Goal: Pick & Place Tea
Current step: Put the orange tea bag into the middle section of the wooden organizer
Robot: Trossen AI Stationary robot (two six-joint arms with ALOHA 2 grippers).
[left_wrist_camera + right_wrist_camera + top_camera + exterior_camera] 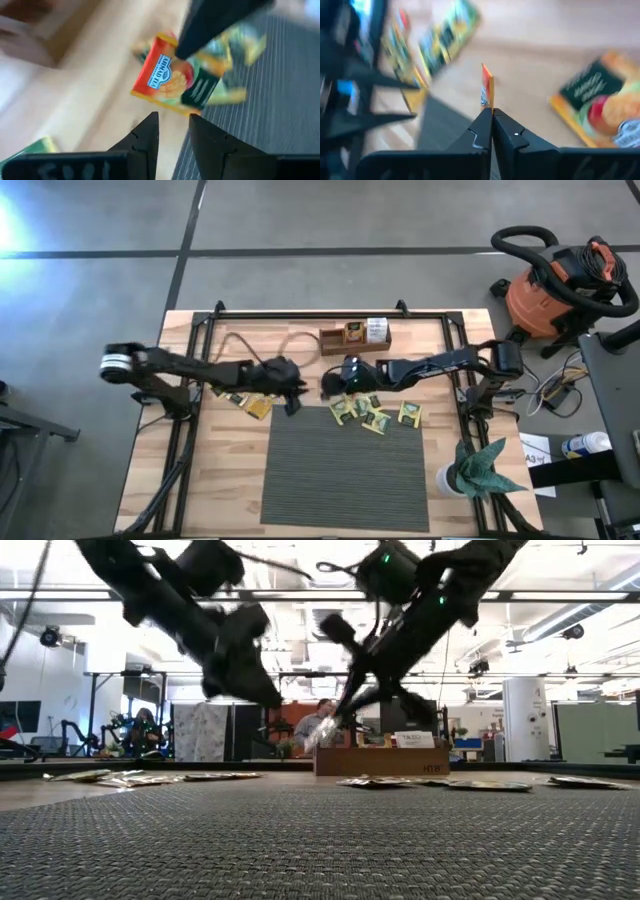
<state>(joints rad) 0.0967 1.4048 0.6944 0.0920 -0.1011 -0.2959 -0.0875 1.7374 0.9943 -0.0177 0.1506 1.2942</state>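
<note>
Orange tea sachet (486,90) held edge-on above the bench (150,470), pinched between the right gripper (492,114) fingers, near the wooden tray (355,338). Other sachets (375,416) lie beside the grey mat (345,470). Left gripper (172,122) hovers close by, fingers slightly apart, holding nothing.

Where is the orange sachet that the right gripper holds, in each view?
Right wrist: orange sachet edge-on at centre, pinched in the shut right gripper.
Left wrist: upper centre, face-on, a dark finger over its top.
Low: pale sliver at the gripper's tip, off the table.
High: hidden by the gripper, by the mat's top edge.
Shared landmark: grey ribbed mat.
</note>
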